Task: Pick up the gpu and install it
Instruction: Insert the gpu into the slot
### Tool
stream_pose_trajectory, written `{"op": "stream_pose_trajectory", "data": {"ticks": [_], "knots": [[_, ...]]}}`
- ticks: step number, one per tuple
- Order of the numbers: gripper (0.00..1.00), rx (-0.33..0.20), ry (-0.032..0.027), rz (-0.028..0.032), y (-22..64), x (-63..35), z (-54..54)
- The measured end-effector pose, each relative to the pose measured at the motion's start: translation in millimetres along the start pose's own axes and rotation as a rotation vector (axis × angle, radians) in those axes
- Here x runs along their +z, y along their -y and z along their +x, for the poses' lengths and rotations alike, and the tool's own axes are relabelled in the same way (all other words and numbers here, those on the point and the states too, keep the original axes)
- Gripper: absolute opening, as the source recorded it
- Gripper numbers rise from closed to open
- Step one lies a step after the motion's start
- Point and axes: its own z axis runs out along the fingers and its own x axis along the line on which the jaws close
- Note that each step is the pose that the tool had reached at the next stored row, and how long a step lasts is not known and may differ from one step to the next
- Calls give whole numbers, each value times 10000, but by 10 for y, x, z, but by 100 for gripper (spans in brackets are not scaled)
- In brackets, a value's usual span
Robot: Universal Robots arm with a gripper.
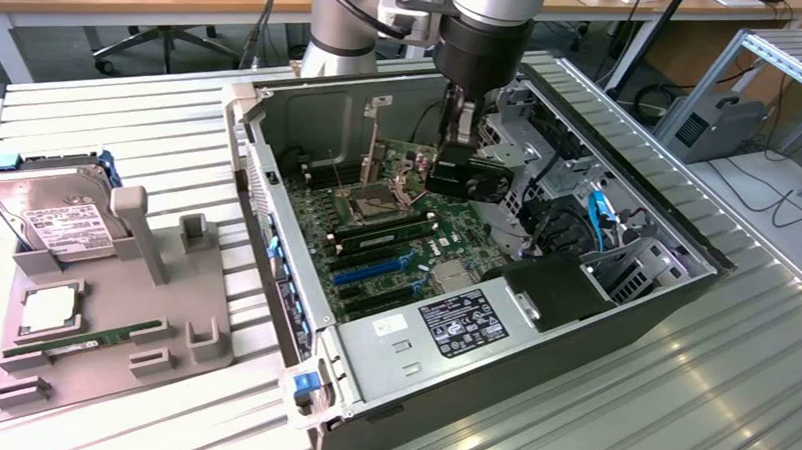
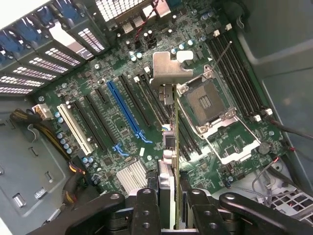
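The gripper [image 2: 172, 198] was half closed, its two black fingers [image 2: 146, 205] clamped on either side of the gpu [image 2: 169, 147], which it held on edge inside the open computer case [image 1: 396, 357]. In the wrist view the card ran edge-on over the motherboard [image 2: 93, 93], with its silver end bracket [image 2: 166, 71] at the far end. It was held at an angle across the black slots between the blue slot [image 2: 124, 110] and the empty processor socket [image 2: 208, 105]. Whether its lower edge touched a slot could not be told. A white slot [image 2: 74, 128] lay farther off, beyond the blue one.

In the exterior view a black label [image 1: 462, 322] with white print sat on the metal box at the near end of the case; its writing was too small to read. Towards the exterior view's left, well apart from the case, a grey holder [image 1: 138, 306] carried a hard drive [image 1: 35, 197] with a white label [image 1: 69, 233], also unreadable, and a narrow green RAM stick [image 1: 84, 340]
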Motion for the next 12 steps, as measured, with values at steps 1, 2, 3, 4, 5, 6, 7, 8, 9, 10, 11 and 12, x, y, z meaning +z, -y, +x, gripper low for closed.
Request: {"op": "stream_pose_trajectory", "data": {"ticks": [1, 2, 3, 4, 5, 6, 7, 8, 9, 10, 11, 12], "knots": [[27, -61, 2, -2, 0, 0, 0], [27, -124, 4, -4, 0, 0, 0], [27, -183, 6, -5, 0, 0, 0], [27, -241, 8, -8, 0, 0, 0], [27, -296, 9, -9, 0, 0, 0], [27, -352, 11, -11, 0, 0, 0], [27, -406, 13, -13, 0, 0, 0], [27, -464, 14, -14, 0, 0, 0], [27, -514, 16, -16, 0, 0, 0], [27, -569, 17, -17, 0, 0, 0], [27, -621, 19, -19, 0, 0, 0], [27, -672, 20, -20, 0, 0, 0]]}}
